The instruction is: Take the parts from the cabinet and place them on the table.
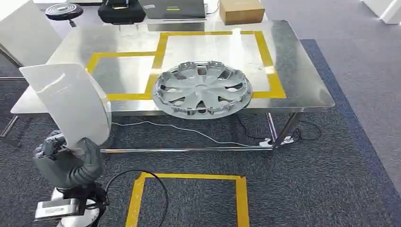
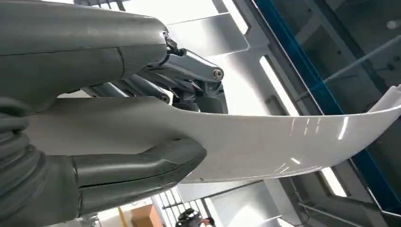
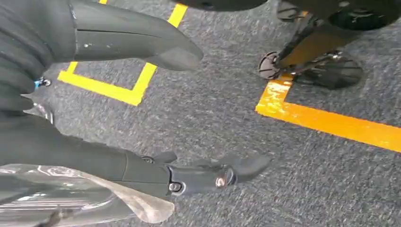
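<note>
Behind white panel (image 1: 71, 101), left robot hand (image 1: 66, 161) partly hidden

Surface (image 1: 302, 71): bare shiny steel w/ yellow tape outlines (image 1: 265, 52) in rectangles. Wheel cover (image 1: 202, 88): silver-grey, spoked pattern. Panel (image 1: 71, 101): glossy white, plain, w/ light streaks. Left hand (image 1: 68, 161): dark grey cover, ribbed; fingers (image 2: 189, 71) darker w/ silver metal links. Right hand (image 3: 94, 104): black-grey. Carpet (image 1: 331, 179): dark grey-blue speckle w/ yellow tape square (image 1: 189, 194). Box (image 1: 241, 10): brown cardboard. Cable (image 1: 189, 130): white.
</note>
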Controlling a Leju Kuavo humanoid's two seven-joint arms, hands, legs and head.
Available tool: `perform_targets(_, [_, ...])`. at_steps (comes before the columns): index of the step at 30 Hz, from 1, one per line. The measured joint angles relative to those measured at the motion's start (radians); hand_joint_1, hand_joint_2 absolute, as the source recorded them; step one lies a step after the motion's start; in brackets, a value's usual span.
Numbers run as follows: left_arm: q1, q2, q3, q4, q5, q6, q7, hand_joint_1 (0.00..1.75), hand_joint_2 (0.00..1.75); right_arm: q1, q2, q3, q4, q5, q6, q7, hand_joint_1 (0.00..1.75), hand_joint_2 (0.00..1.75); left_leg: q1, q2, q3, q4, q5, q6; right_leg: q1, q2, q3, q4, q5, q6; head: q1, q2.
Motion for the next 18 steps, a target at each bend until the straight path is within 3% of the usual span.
perform_targets(1, [0.001,0.003,0.000,0.000,0.002,0.000,0.001,1.75,1.75,0.000,0.000,0.000,0.000,0.000,0.000,0.000,0.00,1.75,0.000,0.000,-0.007,0.006,0.015,0.001,0.000,-0.001,0.003,0.000,-0.002,-0.001,-0.001,0.000])
perform_targets(2, [0.001,0.004,0.000,0.000,0.004,0.000,0.002,1.75,1.75,0.000,0.000,0.000,0.000,0.000,0.000,0.000,0.00,1.75,0.000,0.000,0.010,-0.032,0.051,0.004,0.001,-0.001,0.007,0.000,-0.004,0.000,-0.001,0.000])
perform_targets(4, [0.000,0.006,0.000,0.000,0.006,0.000,0.002,1.75,1.75,0.001,0.000,0.000,0.000,0.001,0.003,-0.001,0.00,1.75,0.000,0.001,0.090,-0.208,0.153,0.014,0.001,0.000,0.020,0.000,-0.011,0.004,0.000,0.000])
perform_targets(5, [0.000,0.007,0.000,0.000,0.006,0.000,0.002,1.75,1.75,0.001,0.000,0.000,0.000,0.002,0.003,-0.001,0.00,1.75,-0.002,0.007,0.121,-0.280,0.174,0.020,0.001,0.000,0.021,-0.001,-0.014,0.007,-0.001,0.000])
perform_targets(6, [-0.001,0.008,0.000,0.000,0.007,0.000,0.002,1.75,1.75,-0.001,0.000,0.000,0.000,0.002,0.003,-0.001,0.00,1.75,-0.008,0.009,0.132,-0.298,0.156,0.022,0.008,0.001,0.019,0.002,-0.019,0.015,0.000,0.000])
perform_targets(7, [-0.001,0.009,0.000,-0.001,0.007,0.000,0.002,1.75,1.75,-0.002,0.000,0.000,0.000,0.002,0.003,-0.001,0.00,1.75,-0.009,0.009,0.132,-0.305,0.147,0.027,0.005,0.000,0.017,-0.003,-0.018,0.023,0.000,0.000])
perform_targets(9, [0.002,0.010,0.000,-0.002,0.010,0.000,0.002,1.75,1.75,0.000,0.000,0.000,0.000,0.002,0.003,-0.001,0.00,1.75,-0.011,0.004,0.135,-0.318,0.146,0.041,0.004,-0.003,0.024,0.005,0.001,0.041,0.000,0.000])
perform_targets(11, [0.002,0.010,0.000,-0.003,0.014,0.000,0.002,1.75,1.75,-0.003,0.000,0.000,0.000,0.002,0.005,-0.001,0.00,1.75,-0.005,0.002,0.158,-0.328,0.147,0.051,0.002,-0.003,0.014,0.023,-0.017,0.045,0.003,0.000])
perform_targets(13, [0.001,0.010,-0.002,-0.004,0.017,0.000,0.002,1.75,1.75,-0.005,0.000,0.000,0.000,0.002,0.004,-0.002,0.00,1.75,-0.005,0.002,0.162,-0.327,0.142,0.058,0.003,0.002,-0.047,0.134,-0.072,0.049,0.013,0.000])
perform_targets(15, [0.003,0.011,-0.002,-0.003,0.018,0.000,0.002,1.75,1.75,-0.002,0.000,0.000,0.000,0.003,0.007,-0.002,0.00,1.75,-0.010,0.002,0.165,-0.327,0.135,0.064,0.003,0.002,-0.142,0.283,-0.129,0.048,0.014,0.000])
perform_targets(16, [0.005,0.011,-0.002,-0.003,0.018,0.000,0.002,1.75,1.75,0.001,0.000,0.000,0.000,0.003,0.006,-0.002,0.00,1.75,-0.011,0.000,0.170,-0.327,0.131,0.065,0.003,0.002,-0.164,0.302,-0.122,0.048,0.014,0.000])
perform_targets(17, [0.006,0.011,-0.002,-0.003,0.018,0.000,0.002,1.75,1.75,0.003,0.000,0.000,0.000,0.003,0.006,-0.002,0.00,1.75,-0.012,-0.003,0.178,-0.327,0.125,0.064,0.004,0.002,-0.163,0.277,-0.090,0.048,0.013,0.000])
perform_targets(18, [0.007,0.011,-0.001,-0.004,0.019,0.000,0.002,1.75,1.75,0.004,0.000,0.000,0.000,0.003,0.005,-0.002,0.00,1.75,-0.012,-0.005,0.189,-0.327,0.117,0.061,0.004,0.002,-0.141,0.211,-0.038,0.047,0.015,0.000])
